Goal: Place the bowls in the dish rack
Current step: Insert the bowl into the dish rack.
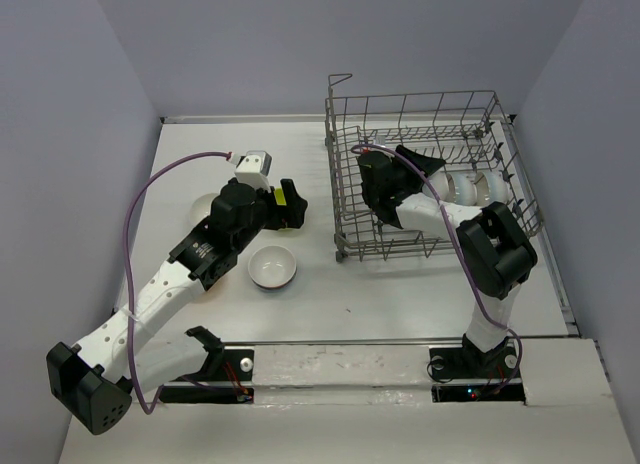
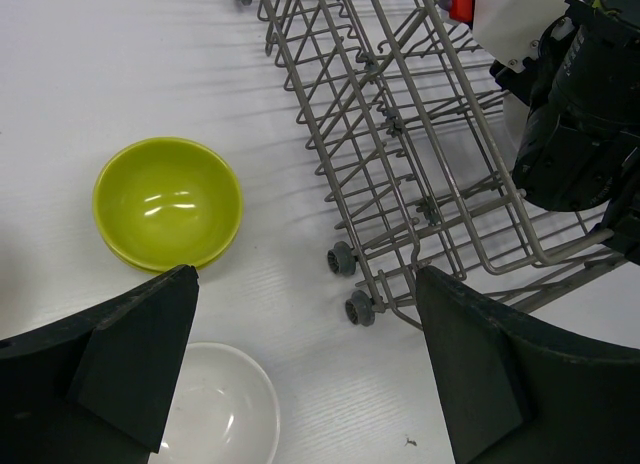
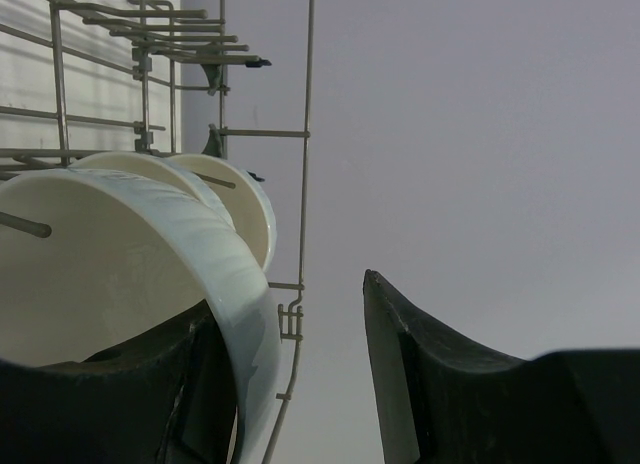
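Wide-open left hand (image 2: 305, 284) above the desk (image 2: 100, 64), over a lime green bowl (image 2: 168, 202) and a white bowl (image 2: 215, 404) beside the dish rack (image 2: 400, 134), right hand (image 3: 295, 304) inside the rack, released, fingers parted beside white bowls (image 3: 100, 254) standing on edge.

A white surface (image 1: 400, 294) fills the middle of the scene, matte, with a faint ribbed grain in the close view; plain pale grey-lavender walls close it in on three sides, a far wall (image 1: 250, 44), a left wall (image 1: 60, 164) and a right wall (image 1: 590, 124); a thin metal strip (image 1: 340, 341) crosses the near edge; a white panel (image 1: 340, 369) lies just nearer; the light is soft and even, the shadows faint.
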{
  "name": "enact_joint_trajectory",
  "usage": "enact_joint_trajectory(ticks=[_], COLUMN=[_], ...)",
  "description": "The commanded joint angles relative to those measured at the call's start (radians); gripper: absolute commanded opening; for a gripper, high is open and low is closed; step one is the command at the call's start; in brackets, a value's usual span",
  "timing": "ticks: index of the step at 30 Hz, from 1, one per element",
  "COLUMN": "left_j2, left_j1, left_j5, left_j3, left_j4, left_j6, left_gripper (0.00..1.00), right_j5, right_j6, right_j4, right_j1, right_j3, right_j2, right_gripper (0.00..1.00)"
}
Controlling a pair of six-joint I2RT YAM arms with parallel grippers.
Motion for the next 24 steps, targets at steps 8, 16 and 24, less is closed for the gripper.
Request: enact_joint_trajectory(ticks=[8, 16, 24], left_j2=[-0.005, -0.007, -0.008], left_j1=[-0.005, -0.005, -0.005], left_j5=[-0.009, -0.012, -0.014], left_j3=[-0.013, -0.014, -0.014], left_j4=[0.02, 0.02, 0.02], left_j6=[0.013, 0.014, 0.016], left_gripper=[0.99, 0.99, 0.99], right_j5=[0.002, -0.001, -0.001], right_j6=[0.006, 0.015, 0.031], right_j4=[0.024, 0.012, -0.008], right_j1=[0.036, 0.036, 0.045], right_j3=[0.002, 0.002, 0.006], right_j2=[0.015, 0.028, 0.032], right_gripper=[0.57, 0.59, 0.65])
